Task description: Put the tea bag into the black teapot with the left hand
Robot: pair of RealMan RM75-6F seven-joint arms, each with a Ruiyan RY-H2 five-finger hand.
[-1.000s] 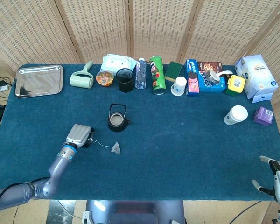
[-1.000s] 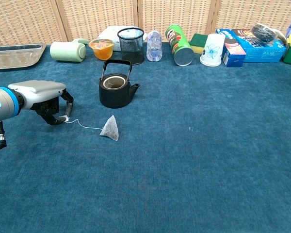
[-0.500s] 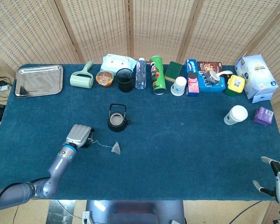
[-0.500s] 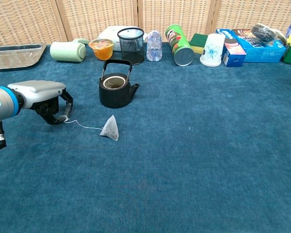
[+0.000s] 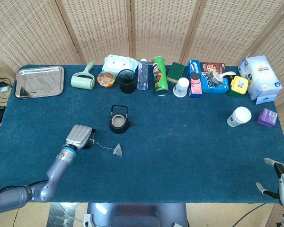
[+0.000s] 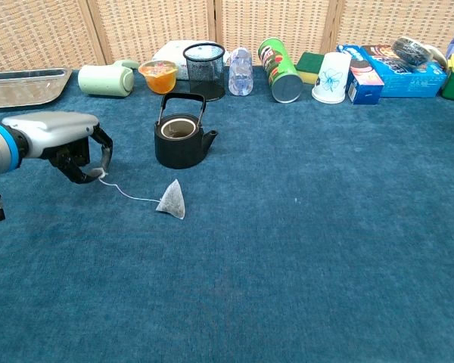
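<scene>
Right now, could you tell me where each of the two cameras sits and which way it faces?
Head view: sits high above the near edge, looking steeply down on the whole blue table; shows the left hand with its arm, and the right hand at the lower right corner.
Chest view: sits low at the near edge, looking across the table toward the wicker screen; shows only the left hand.
Both share the left hand pinching the string, the tea bag and the black teapot.

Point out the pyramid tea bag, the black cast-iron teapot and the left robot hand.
pyramid tea bag [image 6: 172, 200]: chest view, mesh body.
black cast-iron teapot [image 6: 181, 150]: chest view, belly.
left robot hand [image 6: 64, 138]: chest view, back.
</scene>
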